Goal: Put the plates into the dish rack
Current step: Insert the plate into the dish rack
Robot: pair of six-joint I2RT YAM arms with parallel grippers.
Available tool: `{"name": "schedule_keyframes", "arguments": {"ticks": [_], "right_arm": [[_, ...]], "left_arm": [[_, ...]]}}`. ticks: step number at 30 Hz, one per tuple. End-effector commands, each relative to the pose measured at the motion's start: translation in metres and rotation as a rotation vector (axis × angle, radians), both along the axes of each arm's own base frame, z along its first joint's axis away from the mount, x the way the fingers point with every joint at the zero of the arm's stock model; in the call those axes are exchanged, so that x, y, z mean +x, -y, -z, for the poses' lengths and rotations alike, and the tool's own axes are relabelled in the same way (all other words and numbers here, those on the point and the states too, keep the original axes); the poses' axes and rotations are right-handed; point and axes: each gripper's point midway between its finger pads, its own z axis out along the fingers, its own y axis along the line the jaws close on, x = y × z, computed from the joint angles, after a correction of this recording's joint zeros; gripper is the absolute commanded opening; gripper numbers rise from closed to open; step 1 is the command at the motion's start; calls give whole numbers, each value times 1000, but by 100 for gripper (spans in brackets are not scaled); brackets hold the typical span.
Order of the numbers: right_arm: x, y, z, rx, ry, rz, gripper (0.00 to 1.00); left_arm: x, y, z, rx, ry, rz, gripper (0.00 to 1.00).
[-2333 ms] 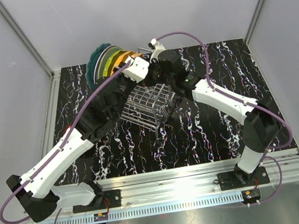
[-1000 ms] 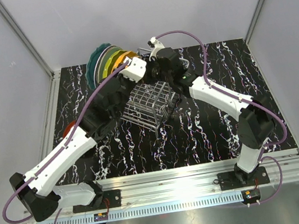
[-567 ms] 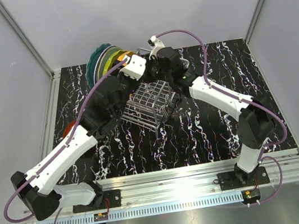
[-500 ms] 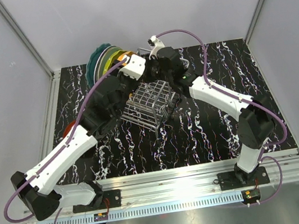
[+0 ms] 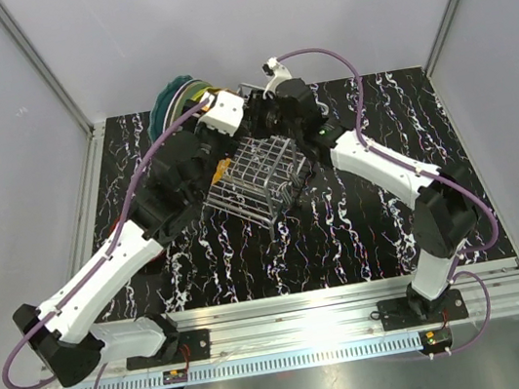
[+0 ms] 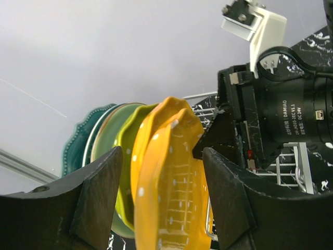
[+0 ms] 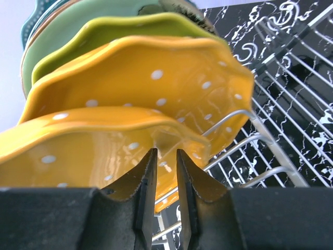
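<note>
The wire dish rack stands mid-table, with plates upright at its far left end: teal, mint green, yellow-green and two dotted orange ones. My left gripper is open. Its fingers straddle the orange plates with gaps on both sides. My right gripper comes from the other side. Its nearly closed, empty jaws are in front of the nearest dotted orange plate, which rests against the rack's wires. Both wrists meet above the rack's far end.
Black marbled tabletop lies around the rack. Grey enclosure walls stand close behind the plates, and a metal rail runs along the near edge. The right arm's black wrist motor sits just beside my left gripper's right finger.
My left gripper has opened and let go of the dotted orange plate, and its wrist has shifted slightly back. The right gripper has stayed nearly closed and empty by the plate.
</note>
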Motion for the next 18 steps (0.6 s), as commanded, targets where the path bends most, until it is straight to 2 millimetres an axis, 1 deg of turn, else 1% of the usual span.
{"name": "schedule_keyframes", "arguments": {"ticks": [1, 3, 7, 8, 10, 11, 13, 14, 15, 17, 18], "right_arm": [[14, 10, -31, 54, 63, 61, 29], [16, 11, -28, 53, 57, 65, 29], [21, 10, -20, 44, 43, 71, 29], [23, 11, -17, 39, 37, 76, 29], [24, 10, -15, 39, 33, 75, 29], [25, 10, -13, 36, 27, 77, 29], [28, 11, -10, 35, 22, 82, 29], [28, 12, -7, 31, 18, 83, 29], [30, 12, -7, 33, 17, 87, 29], [32, 12, -3, 29, 9, 92, 29], [34, 14, -2, 28, 6, 96, 29]], "left_arm": [[-12, -12, -50, -122, 82, 6, 66], [-13, -15, -50, -124, 80, 2, 65], [-17, -19, -46, -136, 72, -2, 58], [-17, -20, -45, -137, 69, -6, 55], [-19, -23, -43, -147, 64, -9, 53], [-19, -24, -41, -148, 60, -10, 50], [-19, -26, -36, -149, 51, -13, 49], [-19, -28, -35, -149, 48, -16, 45], [-19, -26, -29, -143, 39, -12, 44], [-18, -28, -27, -154, 31, -13, 42], [-18, -27, -24, -155, 25, -7, 39]]}}
